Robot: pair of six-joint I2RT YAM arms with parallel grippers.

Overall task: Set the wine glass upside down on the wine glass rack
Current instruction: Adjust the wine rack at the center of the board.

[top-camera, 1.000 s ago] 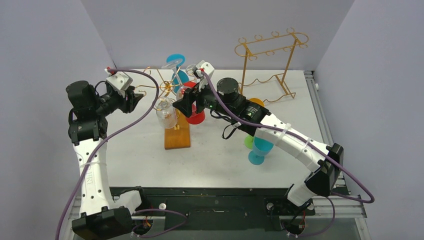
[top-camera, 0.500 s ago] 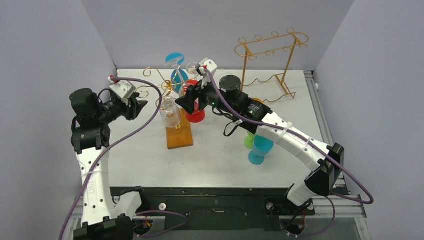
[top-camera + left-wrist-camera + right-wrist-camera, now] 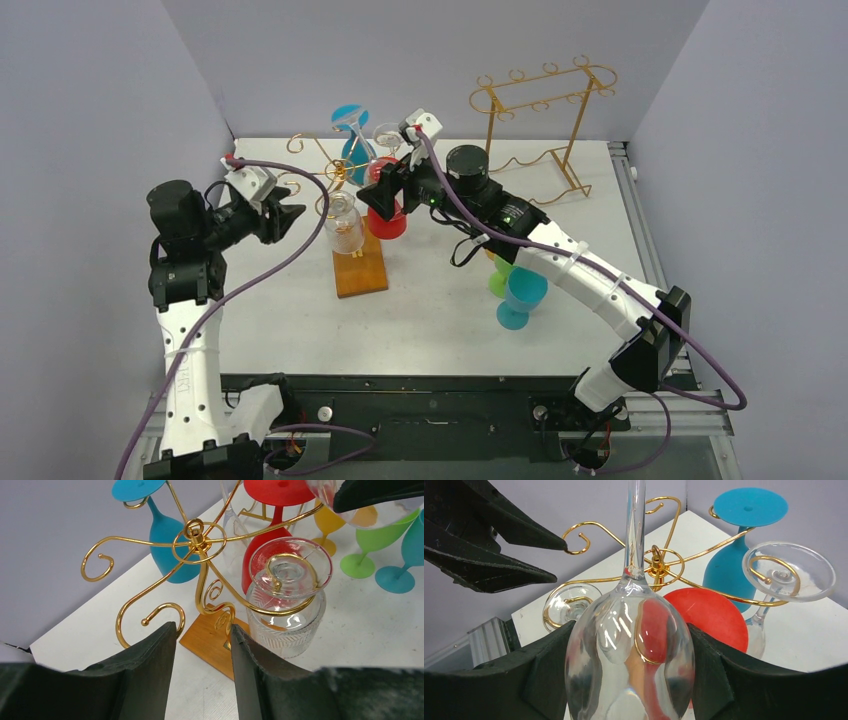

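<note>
We count two racks: gold wire tree-shaped rack (image 3: 360, 272) on wooden base, taller gold wire frame rack (image 3: 489, 135) behind-right of it. Eight glasses: blue glass (image 3: 165, 540), red glass (image 3: 277, 490), two clear glasses (image 3: 287, 625) hung on tree rack. Orange glass (image 3: 327, 522), green glass (image 3: 375, 542), teal glass (image 3: 395, 579) on worktop (image 3: 440, 330) to its right. Clear stemmed wine glass (image 3: 630, 675) clenched in right end effector (image 3: 630, 630), long axis across fingers (image 3: 544, 680), stem pointing up. Left end effector (image 3: 200, 630) released, empty, nearer rack than before.

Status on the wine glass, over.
Right gripper shut on wine glass bowl, stem near rack. Left gripper open, empty. Hung glasses crowd nearby arms.
</note>
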